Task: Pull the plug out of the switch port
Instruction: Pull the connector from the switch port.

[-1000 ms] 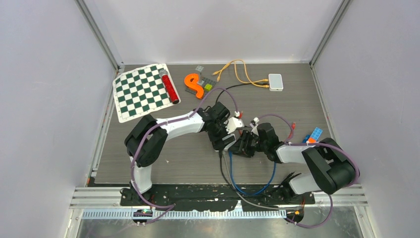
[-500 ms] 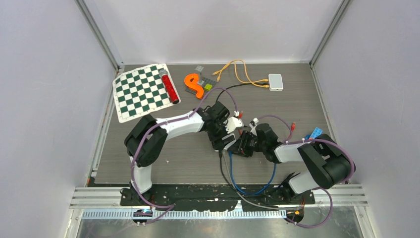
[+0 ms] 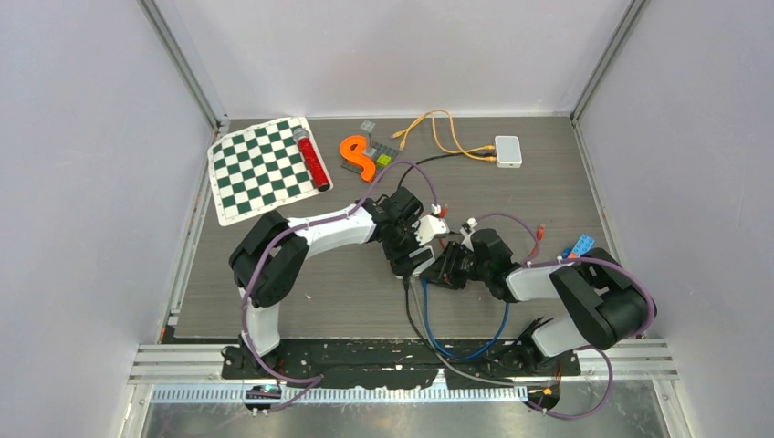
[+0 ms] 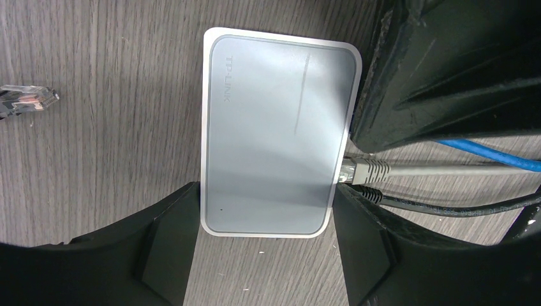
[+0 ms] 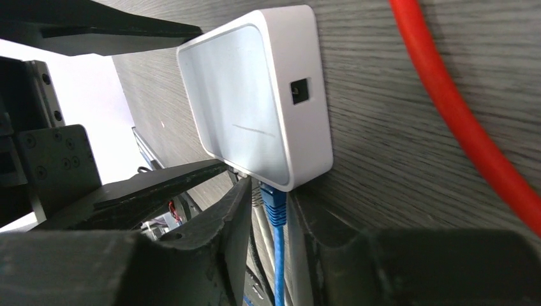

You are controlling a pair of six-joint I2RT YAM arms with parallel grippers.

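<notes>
One switch (image 4: 274, 134), left hand (image 4: 268, 220) clamping edges | right hand (image 5: 269, 191) straddling blue plug (image 5: 275, 210)

Wood-grain table (image 3: 347, 306), checkered mat (image 3: 265, 169), white switch (image 4: 277, 137)

The switch (image 4: 277, 134) is smooth white plastic with a soft satin sheen and one faint hairline scratch. The counter (image 4: 115, 127) is matt grey wood-grain, finely lined. The left gripper (image 4: 266, 252) has matt black plastic jaws with a layered, slightly rough finish. At upper left, a loose plug (image 4: 29, 101) is clear glossy plastic. The grey plug (image 4: 363, 171) looks rubbery and ribbed.
</notes>
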